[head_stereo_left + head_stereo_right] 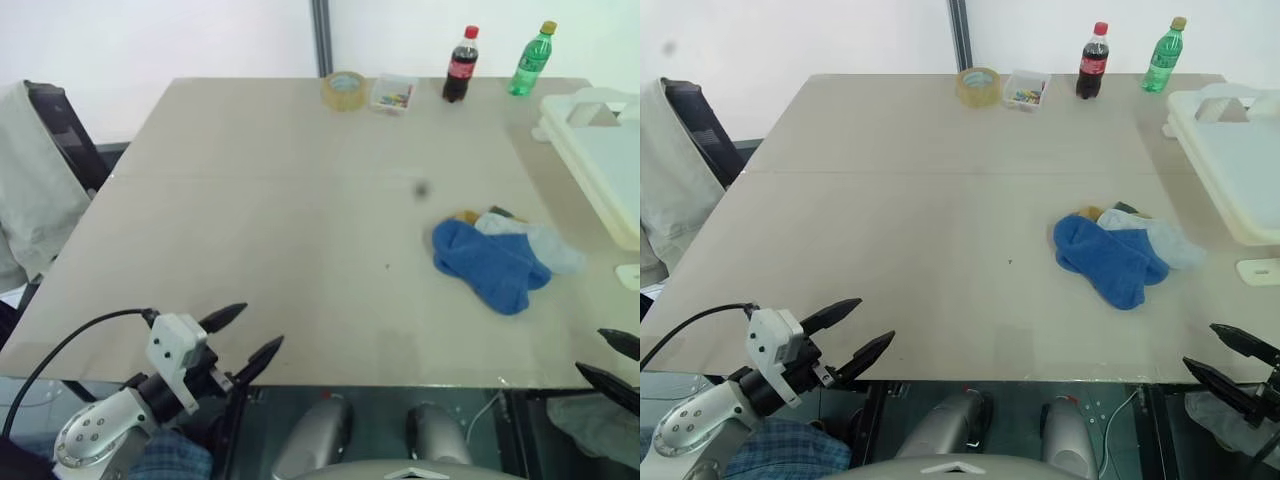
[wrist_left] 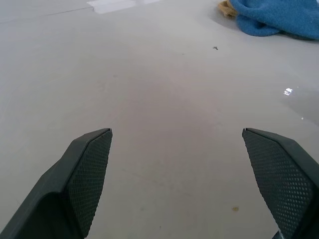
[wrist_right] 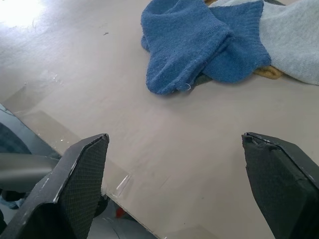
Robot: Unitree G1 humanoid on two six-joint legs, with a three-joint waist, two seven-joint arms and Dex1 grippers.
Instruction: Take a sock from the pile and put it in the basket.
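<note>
The pile [image 1: 505, 253] lies on the right half of the table: two royal-blue socks on top, a pale grey-blue one behind, and a bit of mustard yellow at the back. The nearest blue sock [image 3: 182, 47] reaches toward the table's front edge. The cream-white basket [image 1: 603, 160] stands at the table's right edge, beyond the pile. My left gripper [image 1: 247, 338] hangs open over the front-left edge, far from the socks, nothing between its fingers. My right gripper [image 1: 1230, 364] is open at the front-right corner, short of the pile and empty.
Along the far edge stand a tape roll [image 1: 345, 90], a small clear box of coloured bits [image 1: 393, 94], a cola bottle [image 1: 460, 66] and a green bottle [image 1: 531, 61]. A chair draped with cloth [image 1: 35, 175] is off the table's left side.
</note>
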